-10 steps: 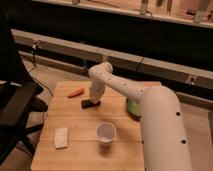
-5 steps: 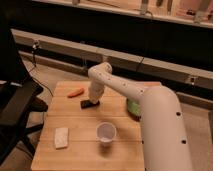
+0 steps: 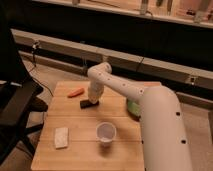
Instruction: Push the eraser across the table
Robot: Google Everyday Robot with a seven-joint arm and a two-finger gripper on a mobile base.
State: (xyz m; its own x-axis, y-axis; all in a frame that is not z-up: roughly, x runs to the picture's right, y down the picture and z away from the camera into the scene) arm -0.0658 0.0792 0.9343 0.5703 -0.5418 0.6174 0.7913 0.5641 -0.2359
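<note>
- Claw [image 3: 93,99] is seen low over the desk [image 3: 82,155], at the right end of the eraser [image 3: 87,104]; whether contact is made cannot be told, but it is together.
- The eraser, a small flat black block, lies on the upper middle of the desk, just below the orange carrot-like piece [image 3: 76,92].
- A white cup [image 3: 105,132] stands nearer the front edge, and a pale rectangular pad [image 3: 61,137] lies at the front left; both are well apart from the eraser.
- A green object [image 3: 131,106] is partly hidden behind the arm at the right.
- For a good push, the claw is best kept low and square against the block's side, so that it slides flat and is not turned.
- A path clear of the carrot-like piece should be chosen, probably leftward along the planks.
</note>
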